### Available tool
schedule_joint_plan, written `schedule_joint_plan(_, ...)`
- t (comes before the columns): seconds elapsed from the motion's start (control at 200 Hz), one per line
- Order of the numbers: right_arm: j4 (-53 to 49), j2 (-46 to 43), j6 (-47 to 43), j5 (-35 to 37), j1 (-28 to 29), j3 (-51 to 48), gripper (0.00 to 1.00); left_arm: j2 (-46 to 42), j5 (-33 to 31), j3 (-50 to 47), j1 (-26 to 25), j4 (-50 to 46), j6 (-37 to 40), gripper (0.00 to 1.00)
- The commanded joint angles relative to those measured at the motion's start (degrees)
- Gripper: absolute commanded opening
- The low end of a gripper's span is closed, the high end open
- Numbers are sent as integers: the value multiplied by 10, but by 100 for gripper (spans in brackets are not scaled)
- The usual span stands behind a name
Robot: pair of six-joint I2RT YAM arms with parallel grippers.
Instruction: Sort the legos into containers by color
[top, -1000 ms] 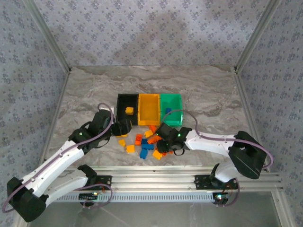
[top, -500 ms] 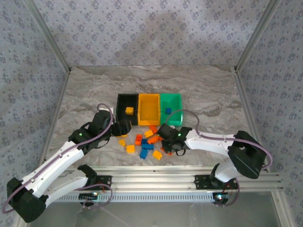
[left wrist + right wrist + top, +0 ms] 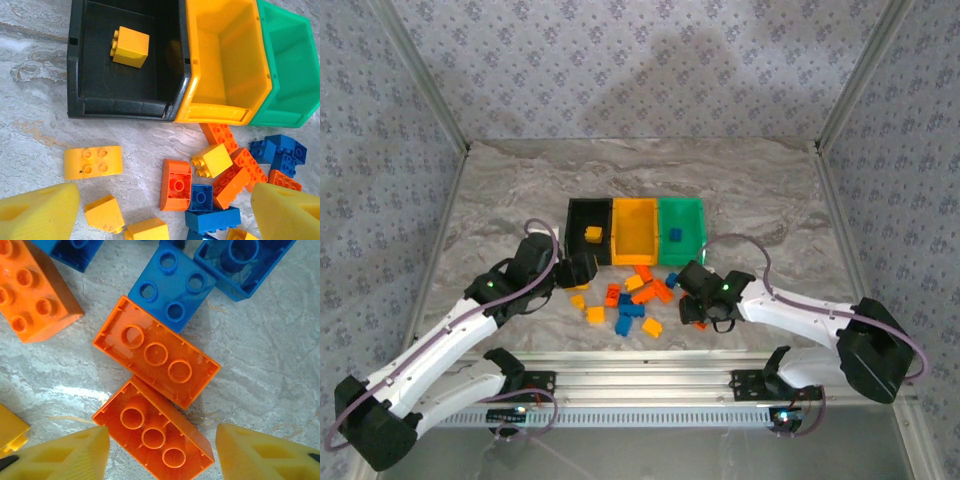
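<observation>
While the left gripper hangs wide open and empty over the small studded plastic bricks scattered just before the joined bins, the right gripper has swung right to the pile's edge. It stands partly open, holding nothing, straddling an overturned orange-red brick. One yellow brick lies in the black bin and one blue brick in the green bin, so most sorting likely remains.

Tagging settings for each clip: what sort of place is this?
Probably a lab test booth, not a home: patterned walls on a metal frame, a marble-look table, and a mounting rail at its near edge.
</observation>
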Motion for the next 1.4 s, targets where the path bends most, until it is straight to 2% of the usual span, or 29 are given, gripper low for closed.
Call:
schedule_joint_plan(0.0, 0, 20, 0, -8, 0, -9, 63, -6, -7, -7, 5, -11, -7, 89)
schedule_joint_plan(0.185, 1, 56, -16, -9, 13, -6, 64, -6, -9, -10, 10, -15, -8, 91)
schedule_joint_plan(0.36, 2, 74, -15, -16, 22, -2, 57, -10, -10, -16, 12, -10, -15, 94)
schedule_joint_plan(0.41, 4, 79, -15, -17, 23, -1, 54, -12, -10, -18, 13, -8, -15, 95)
schedule_joint_plan(0.57, 14, 84, -17, -27, 27, 6, 34, -18, -9, -19, 15, -8, -13, 97)
schedule_joint_plan(0.73, 2, 70, -21, -28, 39, 23, 19, -25, -5, -22, 16, -1, -17, 100)
schedule_joint_plan(0.84, -19, 41, -20, -25, 46, 45, 14, -26, -1, -25, 17, 4, -22, 99)
schedule_joint_plan(0.979, -48, 18, -44, -30, 45, 117, 14, -29, 10, -24, 19, 4, -18, 100)
schedule_joint_plan(1.094, -38, 65, -89, -38, 21, 208, 14, -45, 3, -30, 20, 5, -15, 100)
schedule_joint_plan(1.394, -7, 306, -135, -42, -53, 449, 14, -92, -8, -49, 26, -19, -20, 99)
